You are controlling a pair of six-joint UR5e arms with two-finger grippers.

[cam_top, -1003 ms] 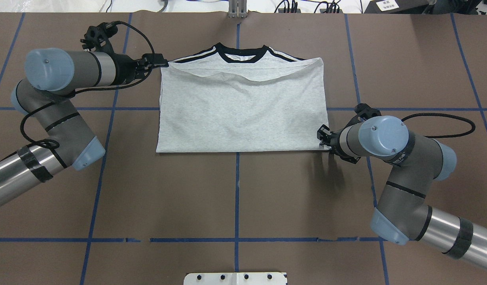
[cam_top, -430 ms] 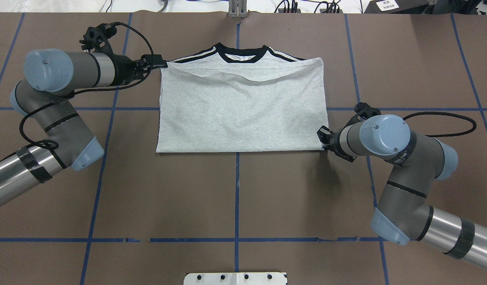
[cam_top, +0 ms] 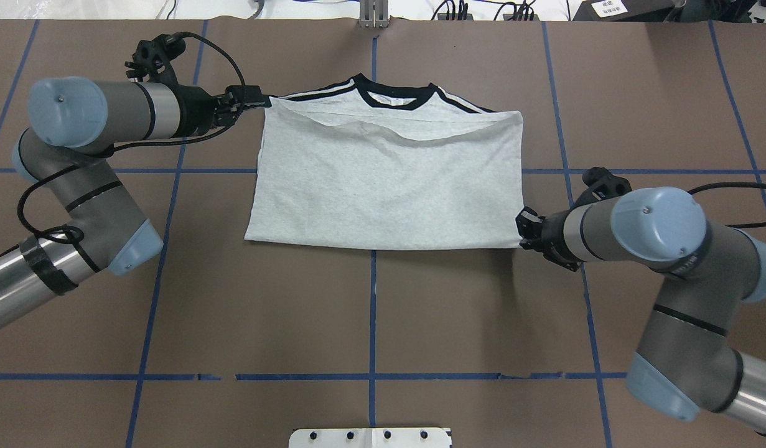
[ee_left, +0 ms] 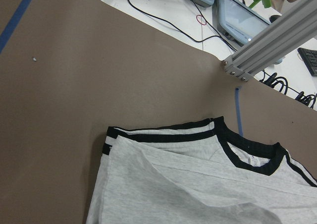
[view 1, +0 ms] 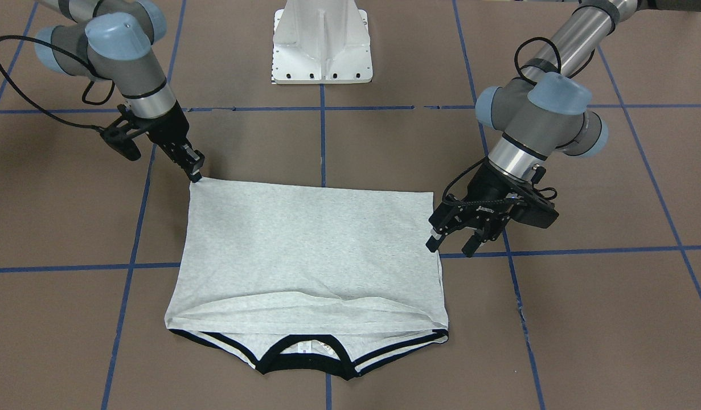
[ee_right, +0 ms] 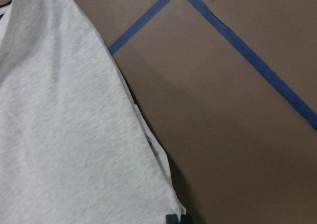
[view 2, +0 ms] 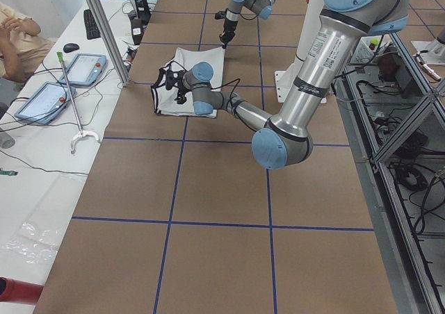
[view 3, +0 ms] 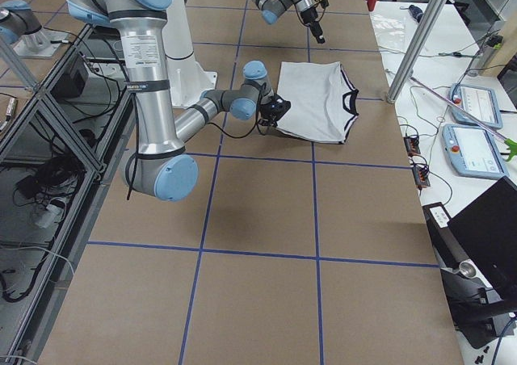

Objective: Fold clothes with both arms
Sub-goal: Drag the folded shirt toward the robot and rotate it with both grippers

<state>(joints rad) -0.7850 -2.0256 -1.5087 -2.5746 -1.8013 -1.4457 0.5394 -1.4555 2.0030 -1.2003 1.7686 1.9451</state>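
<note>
Pinching one corner of the folded T-shirt (cam_top: 383, 180): right gripper (view 1: 196, 171), fingers pressed together; left gripper (view 1: 450, 247) spread wide, just beside the shirt's side edge.

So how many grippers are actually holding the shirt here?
1. The right arm's black fingers are shut on the robot-side right corner of the light grey, black-collared T-shirt. The left arm's black fingers stand open beside the far left corner, holding nothing.

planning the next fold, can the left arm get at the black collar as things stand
Probably yes. The left tool hangs open by the T-shirt's left edge, and the collar lies uncovered at the far edge. The right tool sits at the opposite near corner, out of its way.
</note>
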